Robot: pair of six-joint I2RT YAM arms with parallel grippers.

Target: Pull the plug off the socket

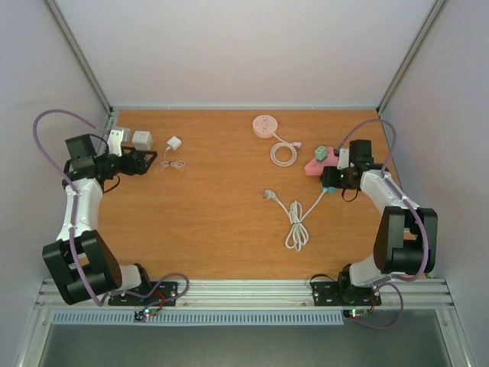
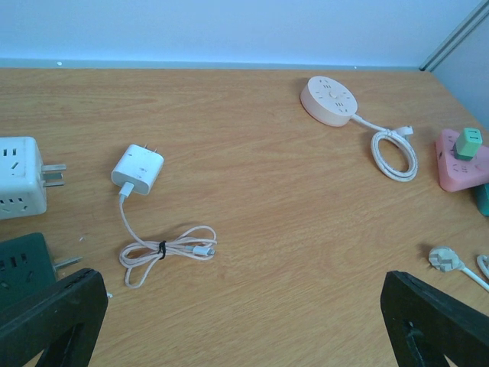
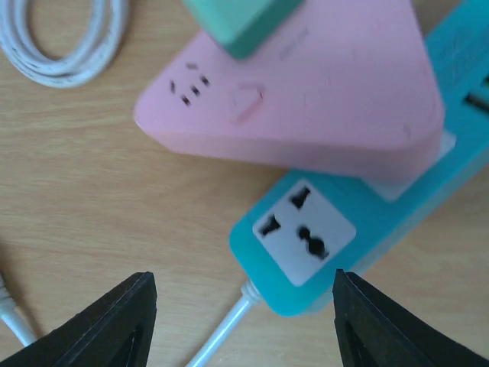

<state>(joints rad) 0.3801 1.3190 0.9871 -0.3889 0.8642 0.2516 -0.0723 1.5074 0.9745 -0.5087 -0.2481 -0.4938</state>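
Here my right gripper (image 3: 244,325) hangs open and empty above the end of a teal plastic power strip (image 3: 336,229), which runs under the pink triangular socket block (image 3: 306,99); the overhead view barely shows that strip. The green boxy plug (image 3: 238,23) sits in the pink block, cropped here, whole in the left wrist view. My left gripper (image 2: 244,329) stands wide open.
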